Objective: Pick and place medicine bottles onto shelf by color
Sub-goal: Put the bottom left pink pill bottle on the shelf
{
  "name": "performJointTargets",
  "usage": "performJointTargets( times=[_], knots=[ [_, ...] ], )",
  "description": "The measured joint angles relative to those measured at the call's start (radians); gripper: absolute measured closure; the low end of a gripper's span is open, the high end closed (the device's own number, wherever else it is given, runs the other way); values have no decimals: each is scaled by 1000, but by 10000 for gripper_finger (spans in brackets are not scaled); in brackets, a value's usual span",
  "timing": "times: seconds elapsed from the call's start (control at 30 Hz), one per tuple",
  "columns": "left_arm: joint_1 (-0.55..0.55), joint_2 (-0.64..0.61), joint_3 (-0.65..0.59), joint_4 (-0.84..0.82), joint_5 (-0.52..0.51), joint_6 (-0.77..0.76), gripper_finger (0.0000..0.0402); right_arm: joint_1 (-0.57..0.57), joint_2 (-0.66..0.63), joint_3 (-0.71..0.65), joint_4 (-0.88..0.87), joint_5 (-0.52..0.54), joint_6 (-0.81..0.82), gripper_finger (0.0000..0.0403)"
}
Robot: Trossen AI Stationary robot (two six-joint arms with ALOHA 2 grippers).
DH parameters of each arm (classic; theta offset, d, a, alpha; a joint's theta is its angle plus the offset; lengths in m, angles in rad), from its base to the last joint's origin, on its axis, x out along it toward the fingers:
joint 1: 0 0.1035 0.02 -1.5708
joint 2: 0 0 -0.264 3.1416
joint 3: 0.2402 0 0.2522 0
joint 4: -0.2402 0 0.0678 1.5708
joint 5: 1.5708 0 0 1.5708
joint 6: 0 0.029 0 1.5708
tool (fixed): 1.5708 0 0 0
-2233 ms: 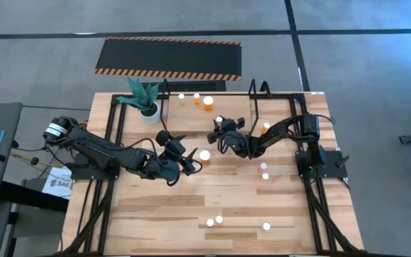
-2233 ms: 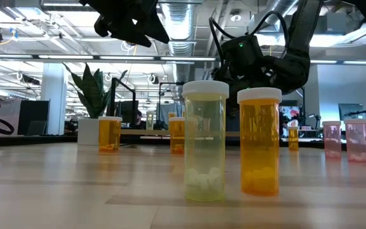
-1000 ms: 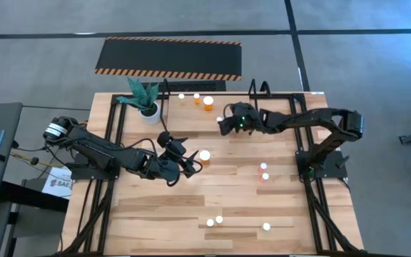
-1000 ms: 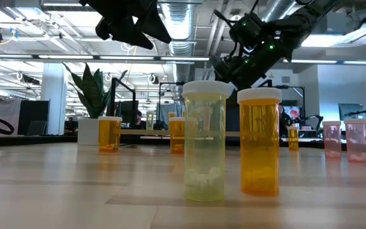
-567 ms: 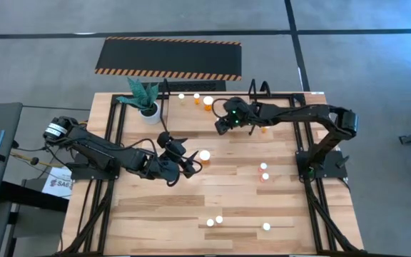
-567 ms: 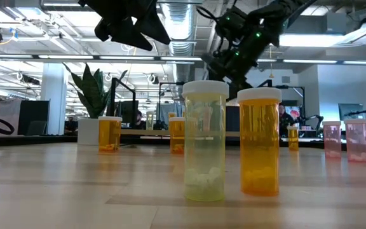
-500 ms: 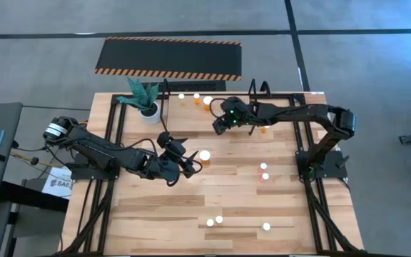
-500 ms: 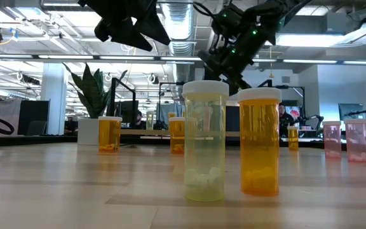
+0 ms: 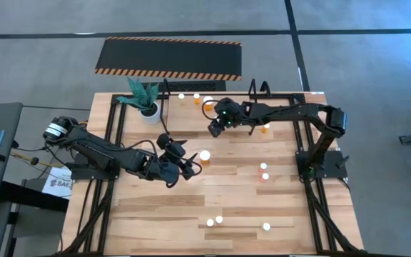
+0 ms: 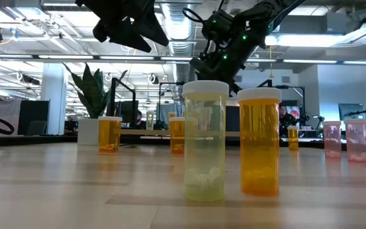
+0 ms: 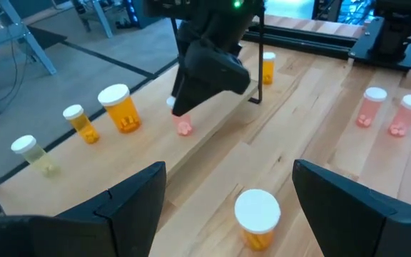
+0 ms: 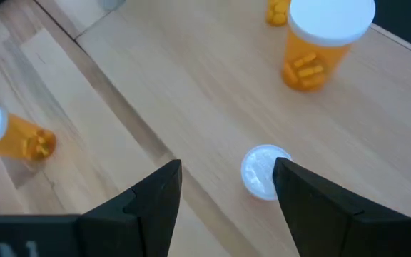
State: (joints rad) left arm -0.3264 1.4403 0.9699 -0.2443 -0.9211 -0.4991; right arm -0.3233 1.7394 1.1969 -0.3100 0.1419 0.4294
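My right gripper point(image 9: 213, 130) hangs open above the shelf point(image 9: 191, 108). A small white-capped medicine bottle point(image 12: 265, 171) stands below, between its fingers and untouched; the left wrist view shows its pink body point(image 11: 183, 126). Farther along the shelf stand a large orange bottle point(image 12: 321, 43), a small orange one point(image 11: 83, 123) and a yellow one point(image 11: 31, 153). My left gripper point(image 9: 190, 165) stays open at mid-table, its fingers short of an upright orange bottle point(image 11: 257, 215), seen from above as a white cap point(image 9: 205, 155).
Two pink bottles point(image 9: 263, 171) stand toward the right side of the table. Near the front edge are a yellow bottle point(image 10: 204, 143), an orange one point(image 10: 259, 143) and a third bottle point(image 9: 266, 227). A potted plant point(image 9: 145, 98) stands at the shelf's left end, and a striped mat point(image 9: 168, 57) lies beyond the table.
My right gripper has stayed roughly in place, rolling its wrist, and now hangs over the small pink bottle. Its fingers have stayed open. No bottle has moved.
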Motion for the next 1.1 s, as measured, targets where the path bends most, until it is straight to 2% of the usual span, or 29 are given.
performJointTargets(
  times=[1.1],
  knots=[
    [0,0,0,-35,-1,-23,109,-8,-31,-4,26,17,-46,152]
  ],
)
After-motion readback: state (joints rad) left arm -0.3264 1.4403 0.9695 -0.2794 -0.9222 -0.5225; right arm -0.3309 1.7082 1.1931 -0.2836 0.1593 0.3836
